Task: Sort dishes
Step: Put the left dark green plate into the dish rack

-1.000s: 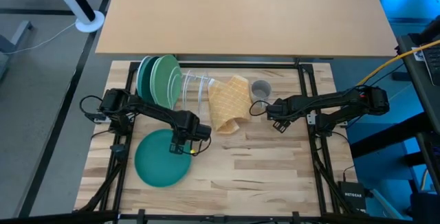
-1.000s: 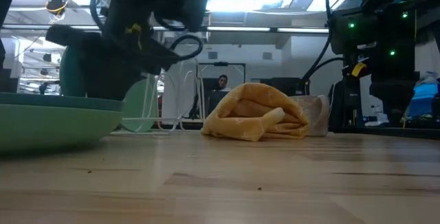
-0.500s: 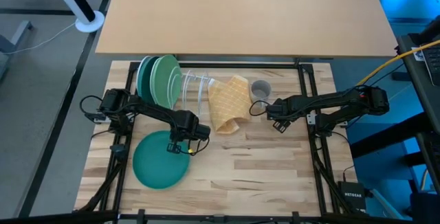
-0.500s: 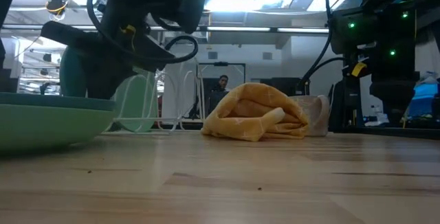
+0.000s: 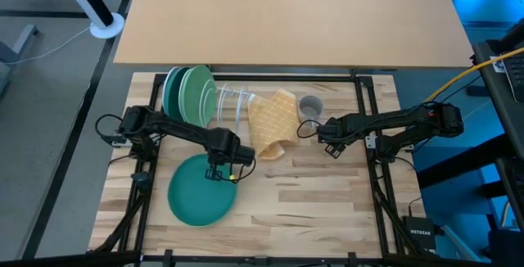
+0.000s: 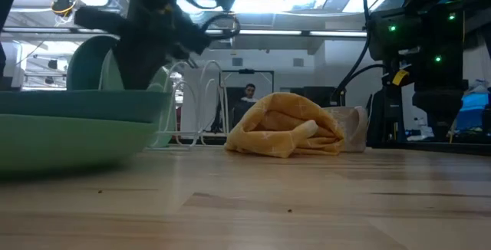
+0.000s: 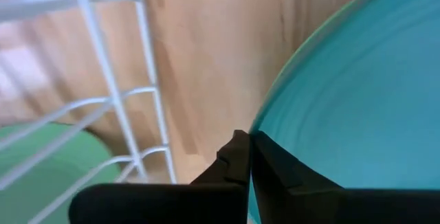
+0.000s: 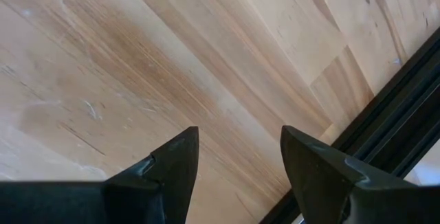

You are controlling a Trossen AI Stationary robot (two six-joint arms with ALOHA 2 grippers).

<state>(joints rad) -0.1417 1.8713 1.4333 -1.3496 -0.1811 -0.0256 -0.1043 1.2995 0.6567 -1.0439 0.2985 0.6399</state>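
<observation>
L pincer [image 5: 223, 171] clamped shut on teal plate [image 5: 201, 200] rim, plate at surface's front-left; rack [image 5: 231, 103] lies rearward. R pincer [image 5: 315, 132] agape, empty, by mug [image 5: 309, 106].

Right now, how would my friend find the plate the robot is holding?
Start at the white wire rack at the back of the wooden table. In front of it, the left end effector pinches the rim of a teal plate. Unlike the plates standing upright in the rack, this one is nearly flat.
</observation>
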